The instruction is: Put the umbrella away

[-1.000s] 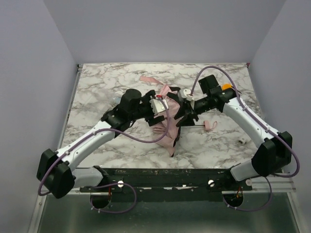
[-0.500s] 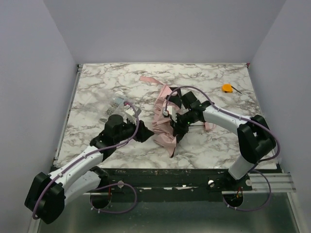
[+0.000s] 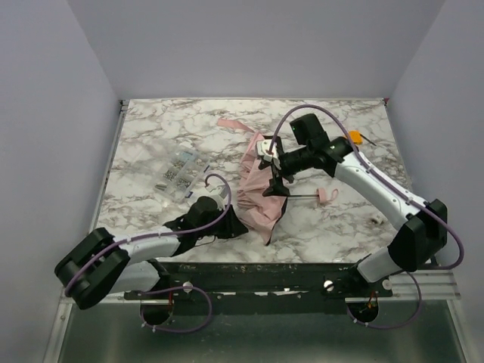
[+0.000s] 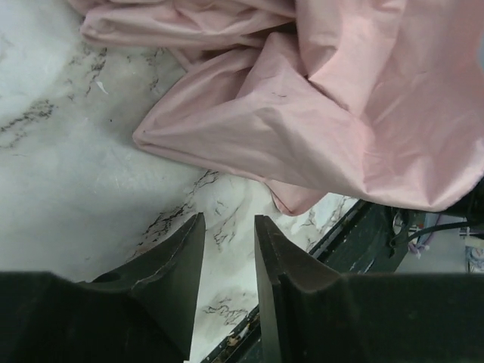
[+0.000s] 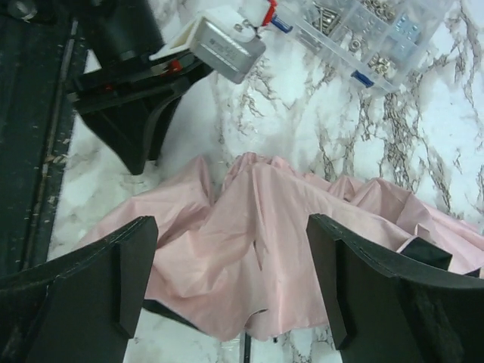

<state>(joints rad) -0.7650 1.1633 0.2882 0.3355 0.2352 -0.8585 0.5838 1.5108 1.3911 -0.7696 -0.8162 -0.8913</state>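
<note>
On the grey-walled marble table (image 3: 151,136), left hand (image 4: 228,219) stands narrow, right hand (image 5: 231,223) wide.

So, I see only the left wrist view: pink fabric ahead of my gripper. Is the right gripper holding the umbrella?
Observer: No. The right gripper hovers open above the umbrella, holding nothing.
Operator: Where is the handle?
Observer: The handle lies on the table at the umbrella's right side, at the end of the thin shaft.
Operator: Anything else near?
Observer: A clear packet of metal parts lies left of the umbrella.
</note>
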